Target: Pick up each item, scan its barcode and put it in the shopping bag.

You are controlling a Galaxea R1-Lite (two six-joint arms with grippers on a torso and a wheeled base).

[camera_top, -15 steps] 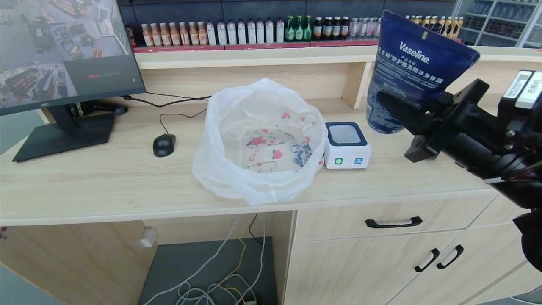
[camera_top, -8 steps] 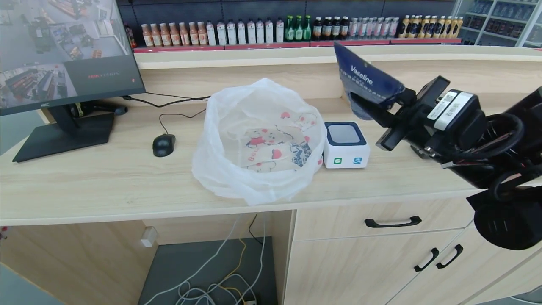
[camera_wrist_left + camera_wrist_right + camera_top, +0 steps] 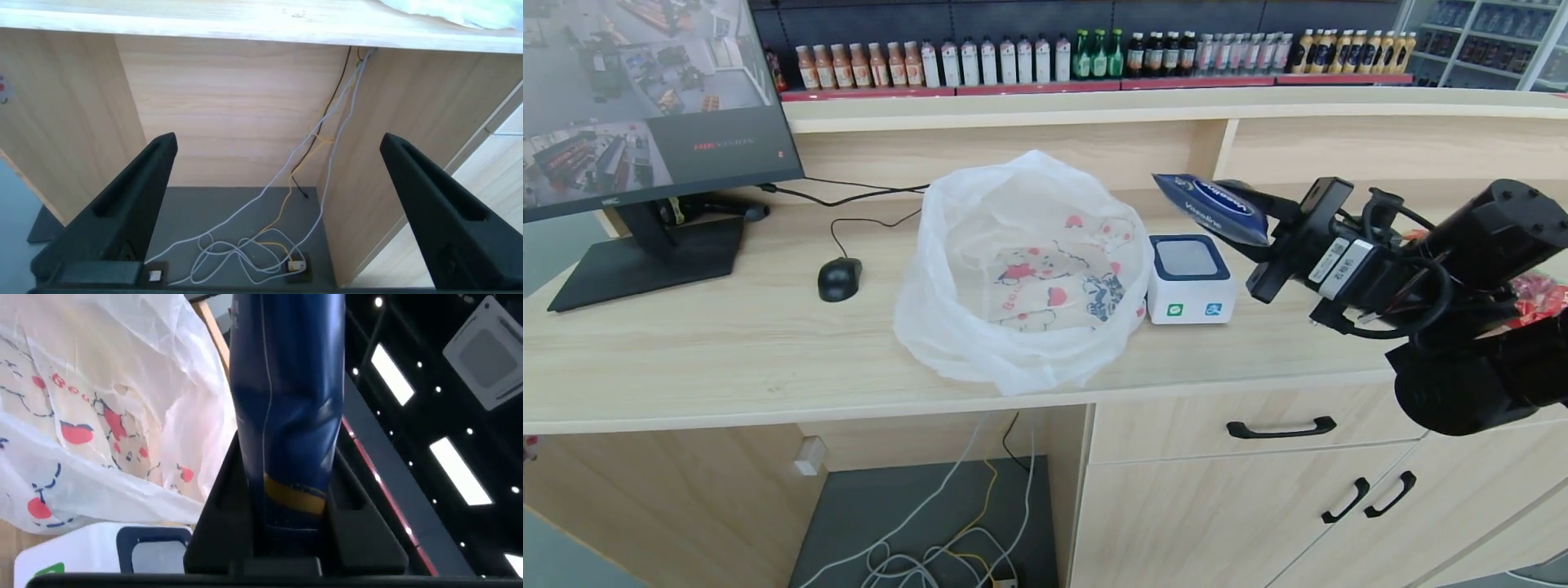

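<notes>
Progress stands midway in the round for this item. The blue pouch (image 3: 1213,208) is off the counter (image 3: 727,351) and in the robot's grasp, so the pick is done. The scan looks like the step in hand, and the drop into the shopping bag (image 3: 1021,269) is left. That bag stands open, touching the left side of the scanner (image 3: 1191,280). Its printed far wall shows through and nothing can be made out inside, so probably no item has been bagged yet. Whether the scanner has read a code cannot be told, and no barcode is visible on the pouch.

The right gripper (image 3: 1245,216) is above and just to the right of the scanner, clamped on the pouch with one finger on each flat face. The right wrist view shows the same hold: the pouch (image 3: 286,376) runs out from between the fingers of the gripper (image 3: 290,449), with its gripped end pinched narrow. The pouch lies nearly level above the scanner's rear right corner. Its free end points leftward toward the bag and hangs apart from the scanner's glass window, not squarely over it.

The left gripper (image 3: 278,143) is spread wide with nothing between its fingers. It sits lower than the scanner and faces the hollow under the counter where cables (image 3: 270,237) trail.

A red packet (image 3: 1535,294) shows well to the right of the scanner, half hidden by the arm; it is possibly another item to do.
</notes>
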